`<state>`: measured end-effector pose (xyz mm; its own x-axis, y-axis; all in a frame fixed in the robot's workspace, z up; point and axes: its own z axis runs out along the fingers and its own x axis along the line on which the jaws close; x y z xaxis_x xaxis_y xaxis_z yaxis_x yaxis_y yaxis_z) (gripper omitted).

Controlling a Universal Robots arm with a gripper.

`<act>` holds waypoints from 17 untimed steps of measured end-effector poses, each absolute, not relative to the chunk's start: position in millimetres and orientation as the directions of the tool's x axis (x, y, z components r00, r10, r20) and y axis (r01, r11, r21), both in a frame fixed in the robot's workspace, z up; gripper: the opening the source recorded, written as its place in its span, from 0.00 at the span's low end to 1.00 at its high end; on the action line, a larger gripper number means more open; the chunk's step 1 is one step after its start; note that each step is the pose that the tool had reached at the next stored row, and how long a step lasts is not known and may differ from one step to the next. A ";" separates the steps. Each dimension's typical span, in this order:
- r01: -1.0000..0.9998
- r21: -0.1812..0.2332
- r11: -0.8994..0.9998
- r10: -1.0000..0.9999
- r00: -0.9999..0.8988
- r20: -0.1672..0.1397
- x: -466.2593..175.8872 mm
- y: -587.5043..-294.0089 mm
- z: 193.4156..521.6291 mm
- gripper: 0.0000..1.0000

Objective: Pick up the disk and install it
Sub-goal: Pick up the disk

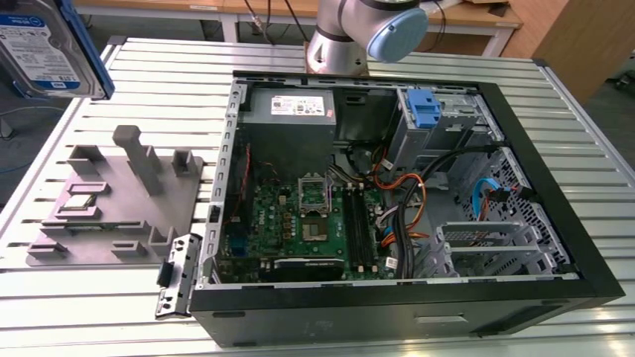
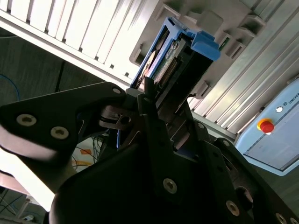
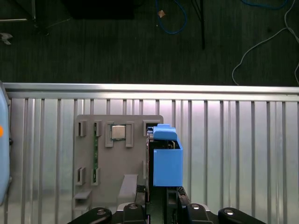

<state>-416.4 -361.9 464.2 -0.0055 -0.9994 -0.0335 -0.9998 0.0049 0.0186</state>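
Right now I am gripping the disk (image 3: 166, 161) in my closed pincer (image 3: 161, 200), raised well above the grey holder (image 1: 119, 201) on the worktop (image 1: 100, 312). Carrying it well, I judge, is calling for a level, unslipping hold.

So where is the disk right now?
The disk is held in the gripper, raised in the air at the exterior view's far left, above the grey fixture plate and away from the open computer case.
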 end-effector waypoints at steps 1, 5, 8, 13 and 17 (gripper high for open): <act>-1.000 0.018 0.005 -0.999 -0.006 -0.034 -416.4 -361.9 465.0 0.35; -1.000 0.018 0.005 -0.999 -0.006 -0.034 -416.4 -361.9 466.7 0.35; -1.000 0.018 0.005 -0.999 -0.006 -0.034 -416.4 -361.9 467.4 0.35; -1.000 0.019 0.005 -0.999 -0.006 -0.033 -416.4 -361.9 467.9 0.35; -1.000 0.019 0.005 -0.999 -0.006 -0.034 -416.4 -361.9 473.7 0.35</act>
